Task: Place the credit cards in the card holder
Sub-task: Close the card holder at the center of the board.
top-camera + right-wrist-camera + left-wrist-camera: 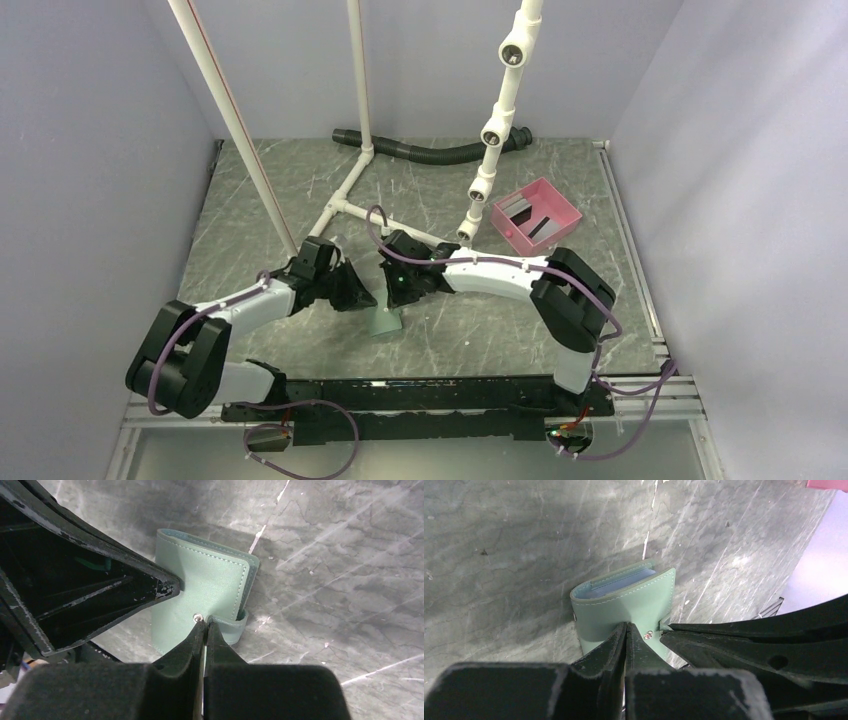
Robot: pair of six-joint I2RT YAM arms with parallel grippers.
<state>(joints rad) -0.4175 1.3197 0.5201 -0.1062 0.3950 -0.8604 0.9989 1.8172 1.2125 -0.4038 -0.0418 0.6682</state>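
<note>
Only the top view takes in the whole pink tray, at 2 o'clock from the arms, with grey and black credit cards lying in it. The wrist views show the sage-green card holder folded nearly shut, its pale blue lining peeping out. It sits on the table between the 2 grippers. The left gripper, at 10 o'clock from it, is pressed shut against its cover. The right gripper, at 1 o'clock, has its fingers pressed together at the snap tab.

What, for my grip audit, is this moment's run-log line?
left gripper: shut against sage-green folding card holder | right gripper: shut on its snap strap
</note>
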